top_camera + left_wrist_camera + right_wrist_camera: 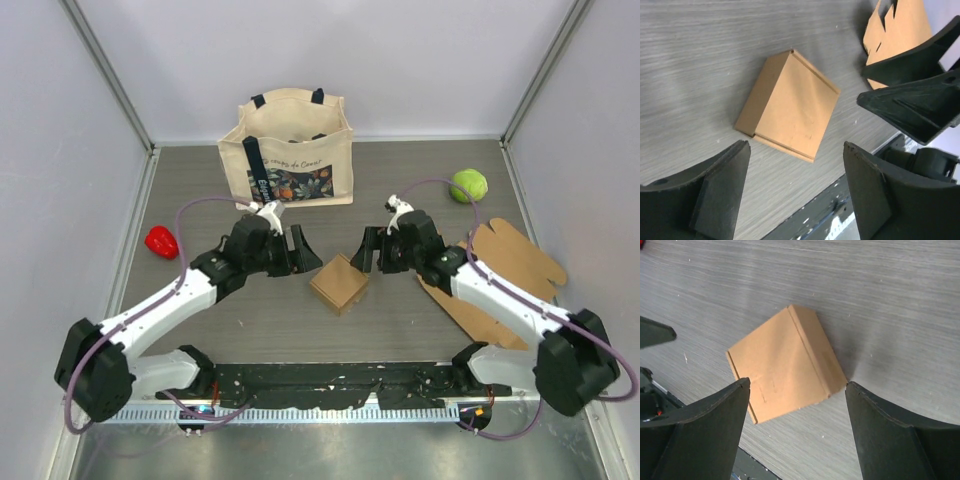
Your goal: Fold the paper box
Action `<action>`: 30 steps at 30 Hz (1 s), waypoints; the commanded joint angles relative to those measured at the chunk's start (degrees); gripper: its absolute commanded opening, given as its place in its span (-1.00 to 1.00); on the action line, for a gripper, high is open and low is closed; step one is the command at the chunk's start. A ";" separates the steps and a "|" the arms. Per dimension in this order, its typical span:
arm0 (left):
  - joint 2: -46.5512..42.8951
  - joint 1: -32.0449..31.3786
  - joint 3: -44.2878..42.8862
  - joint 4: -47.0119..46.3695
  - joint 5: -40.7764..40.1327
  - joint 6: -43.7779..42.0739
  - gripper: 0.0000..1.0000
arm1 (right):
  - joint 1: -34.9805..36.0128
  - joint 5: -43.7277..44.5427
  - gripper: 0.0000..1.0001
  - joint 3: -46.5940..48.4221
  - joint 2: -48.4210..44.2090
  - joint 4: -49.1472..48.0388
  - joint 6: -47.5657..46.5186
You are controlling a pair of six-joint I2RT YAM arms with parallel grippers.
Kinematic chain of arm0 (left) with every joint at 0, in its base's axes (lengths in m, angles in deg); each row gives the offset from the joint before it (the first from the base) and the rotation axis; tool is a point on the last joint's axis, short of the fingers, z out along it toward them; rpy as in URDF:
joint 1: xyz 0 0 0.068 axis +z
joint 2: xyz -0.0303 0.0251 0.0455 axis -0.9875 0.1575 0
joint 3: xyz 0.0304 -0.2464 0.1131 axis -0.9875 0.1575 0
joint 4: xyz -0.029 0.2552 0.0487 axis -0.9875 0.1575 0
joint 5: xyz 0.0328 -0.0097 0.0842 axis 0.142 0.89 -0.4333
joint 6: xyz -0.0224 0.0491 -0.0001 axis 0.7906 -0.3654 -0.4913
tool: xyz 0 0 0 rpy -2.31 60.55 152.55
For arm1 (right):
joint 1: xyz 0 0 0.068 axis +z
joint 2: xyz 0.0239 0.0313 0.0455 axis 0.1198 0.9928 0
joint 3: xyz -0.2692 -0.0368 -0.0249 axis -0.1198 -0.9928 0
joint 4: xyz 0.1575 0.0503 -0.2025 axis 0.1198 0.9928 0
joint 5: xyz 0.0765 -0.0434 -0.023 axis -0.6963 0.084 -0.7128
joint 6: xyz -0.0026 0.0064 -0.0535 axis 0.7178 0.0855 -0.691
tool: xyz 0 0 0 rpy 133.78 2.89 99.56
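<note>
1. Top external: the paper box (339, 283) sat closed on the tabletop (420, 190), about midway between its left and right edges and nearer the near edge, turned corner-on. The left gripper (297, 249) and right gripper (369, 250) hung on either side of it, both with jaws spread and touching nothing. A flat cardboard blank (505, 262) lay by the right edge.
2. Left wrist: the paper box (790, 105) was plain brown card, with one broad top panel, a raised lip along two opposite edges and one side wall showing. It looked light and thin. It was probably stiff along the creases but likely to dent if squeezed mid-panel. The left gripper's fingers (725, 195) stood wide apart, clear of it.
3. Right wrist: the paper box (785, 365) showed smooth faces, probably slippery. A hold across opposite side walls near the corners seemed safest. The right gripper's jaws stood wide and empty.
</note>
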 commanded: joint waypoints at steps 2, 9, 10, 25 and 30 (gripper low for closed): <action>8.97 0.49 -1.25 -7.52 8.86 13.87 0.40 | -5.62 -16.65 0.61 7.53 11.89 -0.64 -4.12; 6.70 -3.98 6.21 -13.68 4.31 23.37 0.55 | -8.53 -23.51 0.43 8.07 20.78 -5.03 -5.91; 7.31 -4.42 6.48 -13.78 3.61 24.68 0.56 | -8.53 -24.99 0.38 7.72 21.14 -5.99 -5.47; 37.18 -4.60 -13.62 -24.33 0.35 20.39 0.20 | -15.89 -13.32 -0.03 2.09 17.53 -9.96 4.99; 51.50 -4.87 -33.91 -20.29 -1.67 15.57 0.20 | -23.19 -10.24 0.03 5.86 21.83 -13.02 5.96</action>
